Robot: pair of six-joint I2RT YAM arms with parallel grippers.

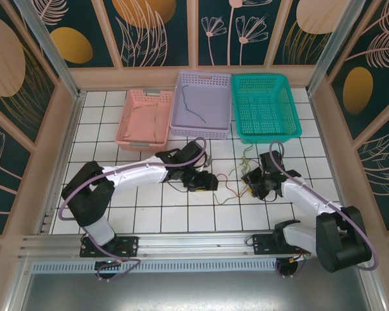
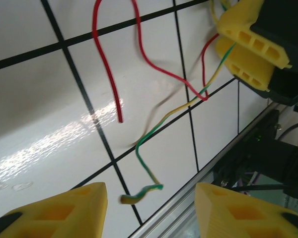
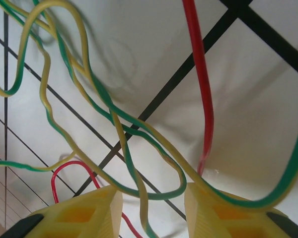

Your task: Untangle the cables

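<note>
My left pincer (image 2: 150, 193): released, jaws wide apart, nothing in them, low over the white tiled table (image 2: 49, 99). The free end of a yellow-green cable (image 2: 137, 153) lies on the tile in the gap just ahead of the fingertips, touching neither finger. From there it runs away up and to the right, into the yellow fingers of my right pincer (image 2: 227, 45). The red cable (image 2: 111, 84) is further ahead and slightly left. It has one loose end on the tile, then a hairpin, then a second run heading over toward the right pincer too.

My right pincer, own camera: jaws apart, not clenched. Several yellow-green strands (image 3: 114, 124) cross the gap right at the fingertips. One loops between the jaws and one lies over the right finger. They're lifted off the table, with their shadows underneath. Can't tell whether any strand is actually caught or just draped. The red cable comes down ahead of this pincer and ends near the right finger's inner edge; it's blurred there.

From above, the loose tangle (image 1: 230, 186) sits on the table between the two pincers, closer to the right one. The pink basket (image 1: 126, 116), lilac basket (image 1: 204, 78) and teal basket (image 1: 266, 81) stand in a row well beyond both pincers. One dark cable (image 1: 189, 107) lies inside the lilac one.
</note>
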